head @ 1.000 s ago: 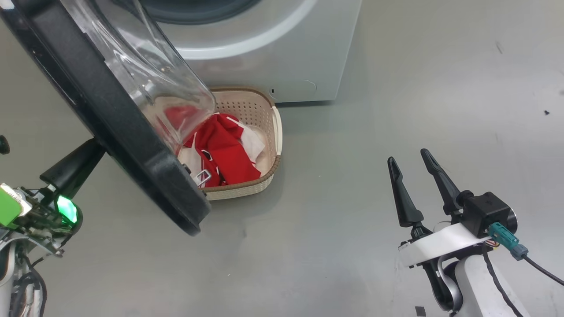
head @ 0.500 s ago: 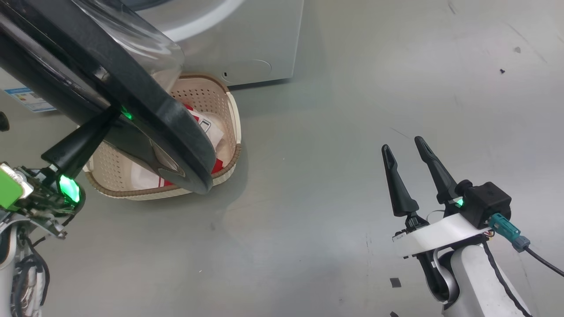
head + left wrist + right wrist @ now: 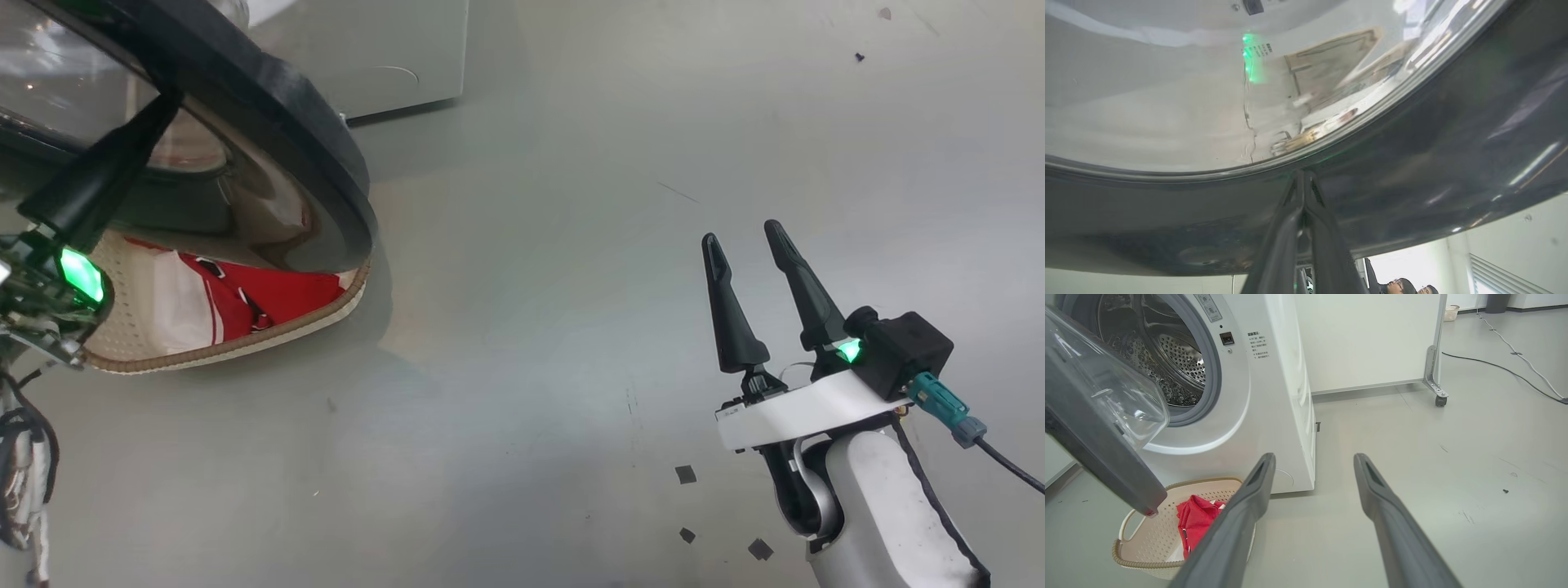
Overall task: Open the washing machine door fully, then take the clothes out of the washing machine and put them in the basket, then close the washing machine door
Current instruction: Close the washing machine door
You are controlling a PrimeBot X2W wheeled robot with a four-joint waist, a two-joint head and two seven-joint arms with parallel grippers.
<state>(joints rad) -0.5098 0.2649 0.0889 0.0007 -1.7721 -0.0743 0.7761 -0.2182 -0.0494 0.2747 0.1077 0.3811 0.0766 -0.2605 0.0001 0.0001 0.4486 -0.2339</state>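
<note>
The washing machine door (image 3: 314, 155) hangs partly open over the basket (image 3: 245, 345), its black rim toward me. My left gripper (image 3: 163, 106) is shut and empty, its tips pressed against the door's outer face; in the left wrist view the joined fingertips (image 3: 1303, 179) touch the black rim (image 3: 1412, 163) just below the glass. Red and white clothes (image 3: 277, 298) lie in the basket. The washing machine (image 3: 1274, 396) stands with its steel drum (image 3: 1167, 355) showing, the door (image 3: 1094, 433) slanting in front and the basket (image 3: 1147, 543) with the clothes (image 3: 1196, 522) below. My right gripper (image 3: 743, 237) is open over bare floor.
A white partition on casters (image 3: 1372, 339) stands right of the washer. A cable (image 3: 1515, 351) runs across the grey floor at the far right. Small dark scraps (image 3: 686, 474) lie on the floor near my right arm. People (image 3: 1408, 286) appear at the bottom of the left wrist view.
The head view has swung, so the scene has shifted left. The door has turned from showing its glass bowl to showing its outer face, with the left gripper pressed on it. Right gripper unchanged.
</note>
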